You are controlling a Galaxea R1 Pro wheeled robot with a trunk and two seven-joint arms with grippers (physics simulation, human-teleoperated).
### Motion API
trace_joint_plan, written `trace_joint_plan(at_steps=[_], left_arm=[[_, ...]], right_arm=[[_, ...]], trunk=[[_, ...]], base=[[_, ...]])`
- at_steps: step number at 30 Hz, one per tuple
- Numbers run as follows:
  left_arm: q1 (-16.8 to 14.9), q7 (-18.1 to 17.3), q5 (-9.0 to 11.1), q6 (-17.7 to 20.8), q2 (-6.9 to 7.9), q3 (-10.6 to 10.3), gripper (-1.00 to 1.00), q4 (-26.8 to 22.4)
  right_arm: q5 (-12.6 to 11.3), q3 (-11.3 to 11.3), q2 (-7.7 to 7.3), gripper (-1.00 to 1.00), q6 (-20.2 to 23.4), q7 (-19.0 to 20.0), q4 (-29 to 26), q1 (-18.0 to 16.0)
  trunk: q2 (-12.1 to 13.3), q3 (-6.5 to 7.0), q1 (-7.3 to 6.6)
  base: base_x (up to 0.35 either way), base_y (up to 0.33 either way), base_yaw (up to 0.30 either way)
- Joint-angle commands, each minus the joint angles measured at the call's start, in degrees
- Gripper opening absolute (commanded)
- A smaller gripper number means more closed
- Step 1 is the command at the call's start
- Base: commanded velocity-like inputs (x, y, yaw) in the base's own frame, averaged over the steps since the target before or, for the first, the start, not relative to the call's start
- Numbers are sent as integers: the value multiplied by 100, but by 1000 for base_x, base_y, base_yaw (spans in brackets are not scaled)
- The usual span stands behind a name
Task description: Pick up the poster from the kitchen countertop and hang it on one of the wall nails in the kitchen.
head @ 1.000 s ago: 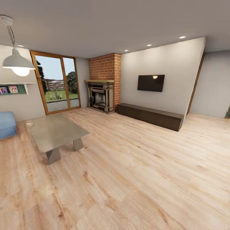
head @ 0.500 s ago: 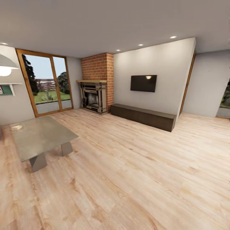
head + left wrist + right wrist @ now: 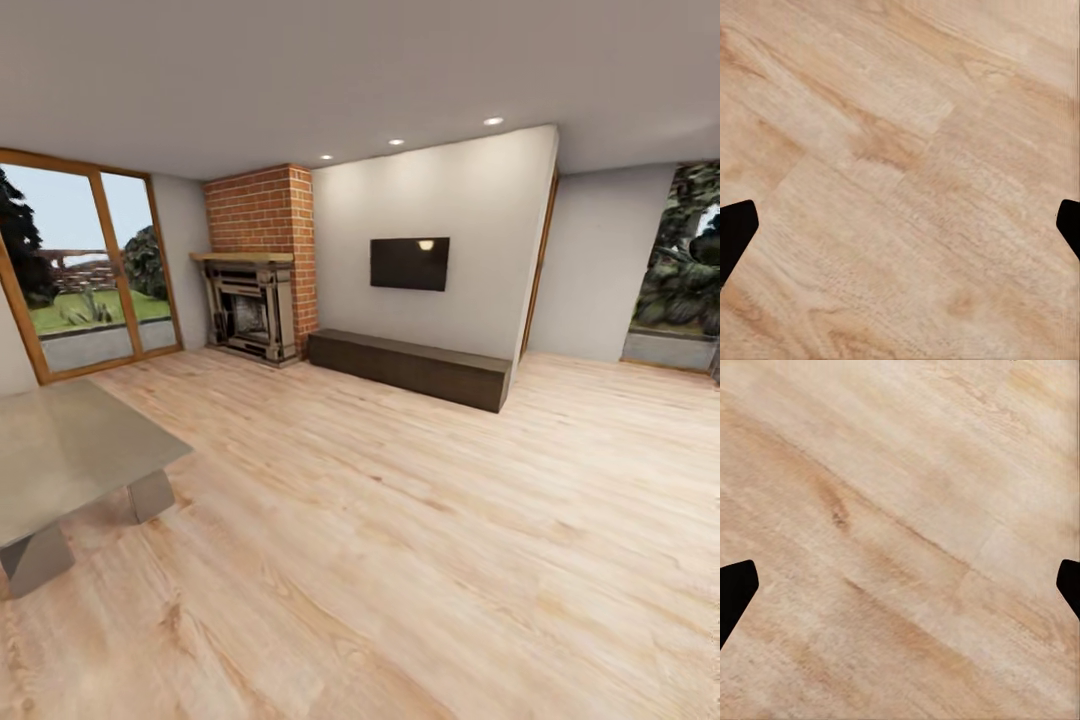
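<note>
I am in a living room; the poster, the kitchen countertop and the wall nails are out of view. In the left wrist view my left gripper (image 3: 900, 229) is open, its dark fingertips (image 3: 735, 232) at the picture's edges over bare wooden floor (image 3: 900, 150). In the right wrist view my right gripper (image 3: 900, 589) is open too, fingertips (image 3: 735, 592) wide apart above the same floor (image 3: 900, 510), nothing between them.
A grey low table (image 3: 60, 455) stands at the near left. A brick fireplace (image 3: 255, 265), a wall TV (image 3: 410, 263) and a long dark bench (image 3: 410, 368) line the far wall. Glass doors (image 3: 75, 270) sit far left; a doorway (image 3: 540, 265) and window (image 3: 685, 260) lie to the right.
The whole head view has swung to the right: table, fireplace and TV have slid left, the lamp and blue sofa have left the picture, and a window has come in at the right.
</note>
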Motion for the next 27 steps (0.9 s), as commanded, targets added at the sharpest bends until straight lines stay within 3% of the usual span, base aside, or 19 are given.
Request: trace_joint_plan(at_steps=[1,16,27], left_arm=[[3,-5,1,-2,0,7,100,-9],[3,-8,1,-6,2,8,100,-9],[3,1,1,-15,2,21,100,-1]], right_arm=[[2,1,0,100,-19,-4,6,-4],[2,3,0,100,-19,-4,6,-4],[9,3,2,100,-19,-1,15,-4]], trunk=[[-2,-1,4],[-2,48,4],[-2,-20,4]], base=[[337,-2,-254],[339,0,-244],[340,0,-15]])
